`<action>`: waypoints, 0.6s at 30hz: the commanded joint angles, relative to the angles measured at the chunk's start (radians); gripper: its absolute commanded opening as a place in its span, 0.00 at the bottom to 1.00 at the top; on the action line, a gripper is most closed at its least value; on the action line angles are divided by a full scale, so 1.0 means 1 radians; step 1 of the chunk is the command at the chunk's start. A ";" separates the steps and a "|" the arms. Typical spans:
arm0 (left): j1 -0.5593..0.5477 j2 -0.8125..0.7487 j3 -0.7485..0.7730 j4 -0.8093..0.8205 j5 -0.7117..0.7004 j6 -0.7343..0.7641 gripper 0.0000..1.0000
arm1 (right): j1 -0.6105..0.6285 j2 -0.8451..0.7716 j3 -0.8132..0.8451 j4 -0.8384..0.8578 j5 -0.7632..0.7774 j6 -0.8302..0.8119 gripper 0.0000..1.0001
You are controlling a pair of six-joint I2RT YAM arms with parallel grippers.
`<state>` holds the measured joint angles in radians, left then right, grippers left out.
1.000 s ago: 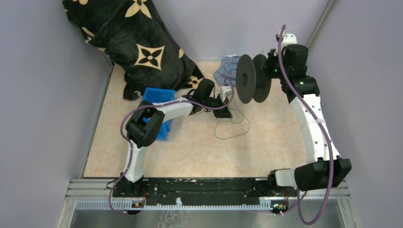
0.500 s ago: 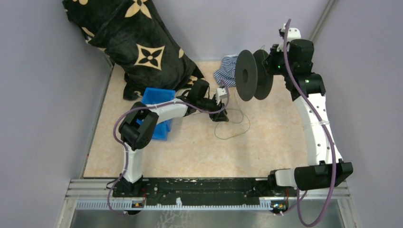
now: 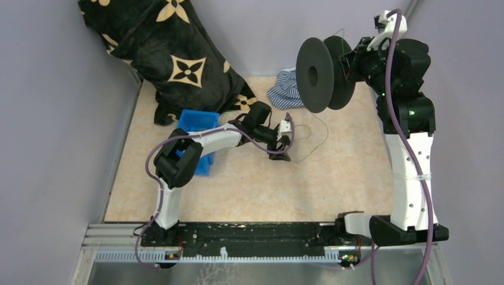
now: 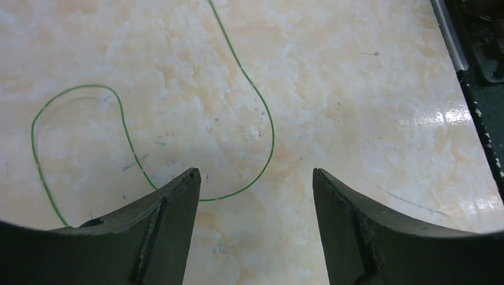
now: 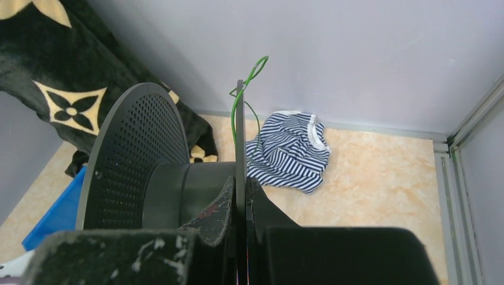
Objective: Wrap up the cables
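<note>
The cable is a thin green wire. It lies in loose loops (image 4: pixel 270 130) on the marbled tabletop and curves across the table (image 3: pixel 327 133) below the spool. My left gripper (image 4: pixel 255 178) hovers low over it, open, with nothing between its fingers; one loop passes just beyond the fingertips. Seen from above, the left gripper (image 3: pixel 285 142) is at mid-table. My right gripper (image 5: pixel 241 185) is shut on the near flange of the black spool (image 3: pixel 321 74), held high at the back right. A wire end (image 5: pixel 245 89) pokes up over that flange.
A black blanket with a tan flower pattern (image 3: pixel 160 53) is heaped in the back left corner. A blue bin (image 3: pixel 199 127) sits under the left arm. A striped cloth (image 3: pixel 285 89) lies at the back wall. Grey walls close in three sides.
My left gripper has opened and let go of the wire. The right arm has lifted the spool up and to the right, drawing the wire loop out toward it.
</note>
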<state>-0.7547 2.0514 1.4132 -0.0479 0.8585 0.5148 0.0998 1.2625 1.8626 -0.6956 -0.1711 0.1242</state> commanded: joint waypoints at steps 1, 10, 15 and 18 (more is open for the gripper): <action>-0.026 0.061 0.087 -0.014 0.029 0.043 0.76 | -0.006 -0.010 0.051 0.034 -0.019 0.015 0.00; -0.087 0.158 0.188 -0.040 0.004 0.089 0.79 | -0.007 -0.008 0.049 0.031 -0.010 0.014 0.00; -0.096 0.208 0.230 0.029 -0.079 0.006 0.80 | -0.009 -0.013 0.057 0.028 -0.009 0.013 0.00; -0.099 0.231 0.258 0.051 -0.125 -0.026 0.80 | -0.011 -0.021 0.063 0.024 -0.008 0.011 0.00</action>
<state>-0.8516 2.2498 1.6146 -0.0521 0.7933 0.5331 0.0986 1.2678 1.8664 -0.7502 -0.1783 0.1238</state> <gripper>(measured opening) 0.794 0.024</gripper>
